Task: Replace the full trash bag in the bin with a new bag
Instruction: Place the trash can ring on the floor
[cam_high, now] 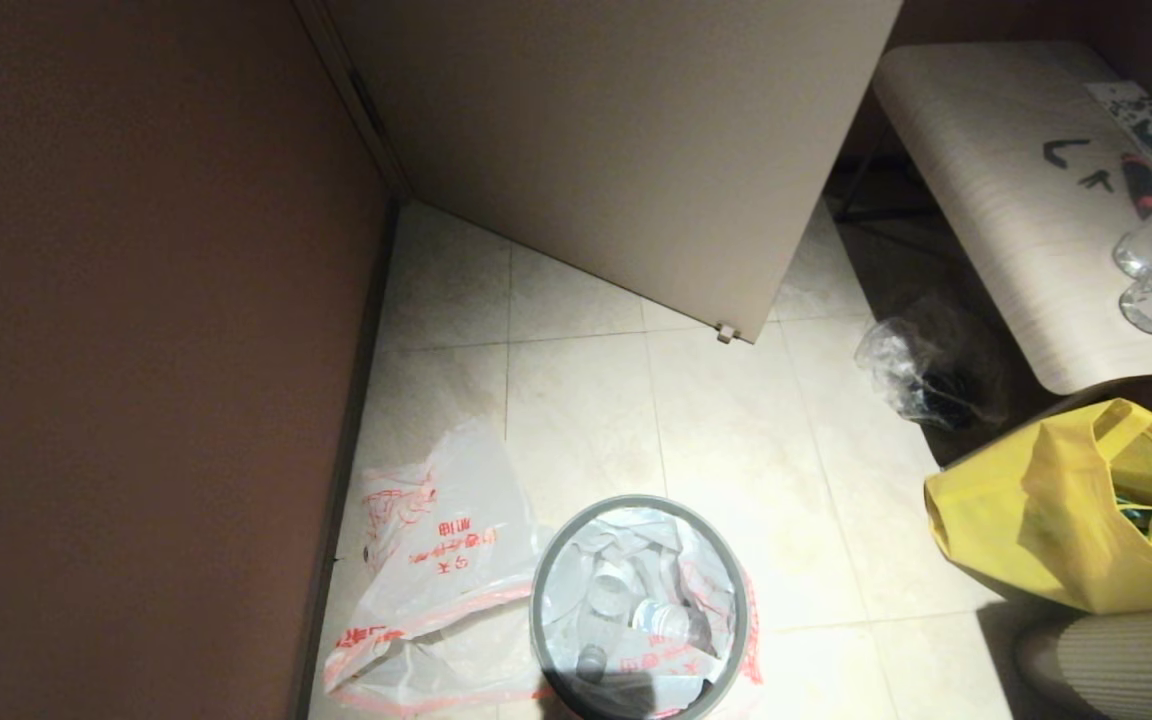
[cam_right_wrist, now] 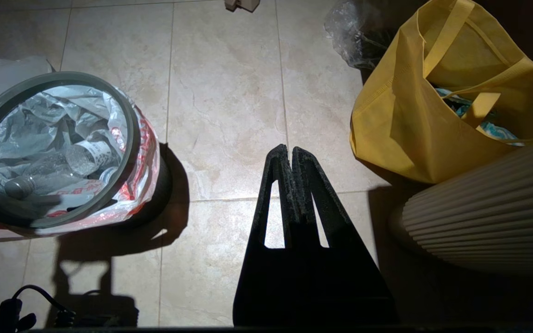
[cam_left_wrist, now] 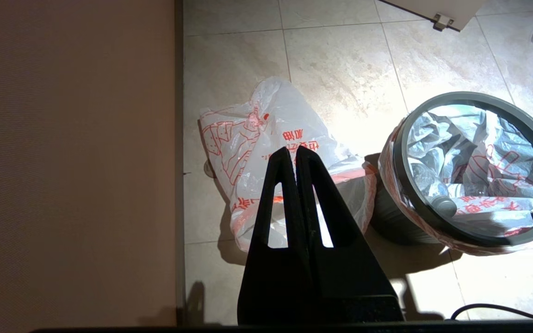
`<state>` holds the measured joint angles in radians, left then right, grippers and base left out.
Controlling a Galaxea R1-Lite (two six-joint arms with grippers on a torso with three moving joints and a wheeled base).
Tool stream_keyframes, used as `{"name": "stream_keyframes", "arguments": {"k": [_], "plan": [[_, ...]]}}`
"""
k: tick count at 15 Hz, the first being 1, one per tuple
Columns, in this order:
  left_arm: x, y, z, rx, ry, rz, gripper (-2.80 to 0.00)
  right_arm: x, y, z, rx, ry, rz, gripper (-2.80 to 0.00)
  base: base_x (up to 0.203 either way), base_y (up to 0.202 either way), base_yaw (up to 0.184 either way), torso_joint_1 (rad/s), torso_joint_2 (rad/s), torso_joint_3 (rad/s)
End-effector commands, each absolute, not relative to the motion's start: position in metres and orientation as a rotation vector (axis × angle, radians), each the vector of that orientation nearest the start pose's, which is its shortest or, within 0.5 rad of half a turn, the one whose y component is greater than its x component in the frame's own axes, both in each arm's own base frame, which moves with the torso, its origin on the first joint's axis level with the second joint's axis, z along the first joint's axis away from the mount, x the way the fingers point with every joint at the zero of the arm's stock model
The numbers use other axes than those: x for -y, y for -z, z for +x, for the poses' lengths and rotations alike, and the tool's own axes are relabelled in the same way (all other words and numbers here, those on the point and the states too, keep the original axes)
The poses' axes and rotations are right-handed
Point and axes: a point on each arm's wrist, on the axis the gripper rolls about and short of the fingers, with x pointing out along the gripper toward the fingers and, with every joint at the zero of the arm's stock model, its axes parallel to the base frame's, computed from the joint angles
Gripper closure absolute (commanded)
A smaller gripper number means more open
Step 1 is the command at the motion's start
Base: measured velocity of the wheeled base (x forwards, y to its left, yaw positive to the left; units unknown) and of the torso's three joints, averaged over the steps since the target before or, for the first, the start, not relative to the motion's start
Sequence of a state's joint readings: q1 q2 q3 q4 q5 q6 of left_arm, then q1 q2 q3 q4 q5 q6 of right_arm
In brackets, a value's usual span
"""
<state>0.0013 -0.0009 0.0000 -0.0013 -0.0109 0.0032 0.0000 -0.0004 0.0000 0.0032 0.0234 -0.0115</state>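
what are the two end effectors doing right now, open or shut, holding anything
Left end effector: shut, holding nothing, above the new bag.
Right end effector: shut, holding nothing, above bare floor between the bin and the yellow tote.

We see the bin (cam_high: 548, 560), small, round and grey, upright on the tiled floor. Inside it sits the full trash bag (cam_high: 636, 610), bottles showing through its film, its red-orange hem folded over the rim. Just beside the bin, toward the wall, the new bag (cam_high: 436, 560) lies slack and crumpled.
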Motion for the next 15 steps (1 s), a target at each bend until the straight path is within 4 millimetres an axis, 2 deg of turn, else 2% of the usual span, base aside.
{"name": "stream_keyframes", "arguments": {"k": [1,15], "plan": [[0.0003,-0.0752,-0.0227,0.0,0.009,0.003,0.0,-0.0006,-0.0752,-0.0228,-0.003,-0.025,-0.012,0.0,0.0,0.0,0.0,0.0,0.0,0.0],[0.0003,-0.0752,-0.0227,0.0,0.009,0.003,0.0,-0.0005,-0.0752,-0.0228,-0.003,-0.023,-0.011,0.0,0.0,0.0,0.0,0.0,0.0,0.0]]}}
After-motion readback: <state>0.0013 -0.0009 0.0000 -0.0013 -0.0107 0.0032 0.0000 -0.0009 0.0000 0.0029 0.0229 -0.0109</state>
